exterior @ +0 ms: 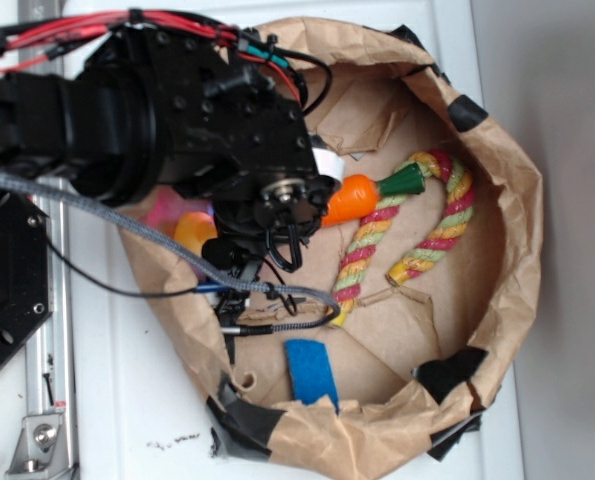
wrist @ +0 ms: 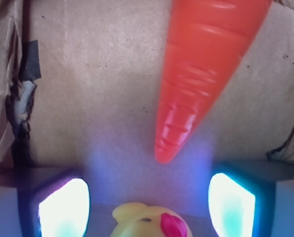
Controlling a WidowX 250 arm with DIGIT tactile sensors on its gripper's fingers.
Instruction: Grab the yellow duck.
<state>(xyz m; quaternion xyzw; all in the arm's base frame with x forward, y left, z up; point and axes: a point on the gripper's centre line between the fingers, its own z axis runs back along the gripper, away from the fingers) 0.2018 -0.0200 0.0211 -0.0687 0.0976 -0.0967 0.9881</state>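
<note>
Duck (wrist: 149, 220) sits between spread fingers (wrist: 63, 207) — released, not touching it.

Crinkly matt brown paper bag (exterior: 507, 200), glossy smooth plastic carrot (wrist: 201, 74), shiny rubbery yellow duck (wrist: 149, 222), braided cotton rope (exterior: 377, 240).

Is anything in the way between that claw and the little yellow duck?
Nothing visible. In the wrist view the yellow duck sits between the open gripper fingers; the carrot lies beyond, its tip short of the duck.
</note>
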